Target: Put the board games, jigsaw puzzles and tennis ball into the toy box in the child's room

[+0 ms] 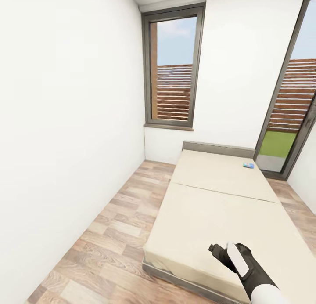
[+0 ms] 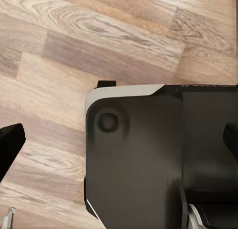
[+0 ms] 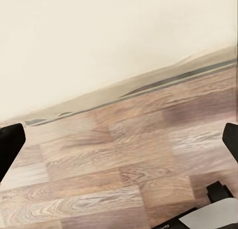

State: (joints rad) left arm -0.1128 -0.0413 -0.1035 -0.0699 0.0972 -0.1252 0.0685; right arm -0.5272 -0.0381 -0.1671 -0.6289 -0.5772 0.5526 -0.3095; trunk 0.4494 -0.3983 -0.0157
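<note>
Board game (image 1: 249,165), light blue, lies flat on the far section of the bed (image 1: 210,207), right of centre in the head frame, near the grey headboard (image 1: 218,148); print too small to read. Going left to right in the head view: white wall (image 1: 66,119) fills the left half, wood-plank floor (image 1: 109,225) runs along lower left, a tall grey-framed window (image 1: 174,66) sits upper centre with a slatted fence outside, the beige two-section mattress takes centre to lower right, a glass door (image 1: 289,119) stands at the right edge with green lawn behind. Right arm (image 1: 245,269) enters at the bottom right, black and white, over the near mattress corner; the right gripper (image 1: 219,253) at its tip is seen from behind, can't tell its opening from here. Left wrist view: plank floor in the upper part, the dark robot base (image 2: 148,159) with a white rim across centre and lower right, the left gripper's fingertips (image 2: 10,142) dark at the two side edges of the frame, spread wide, nothing between. Right wrist view: mattress side (image 3: 99,45) in the upper half, its grey base strip running diagonally, floor below, the right gripper's fingertips (image 3: 10,144) at both side edges, spread wide, holding nothing.
</note>
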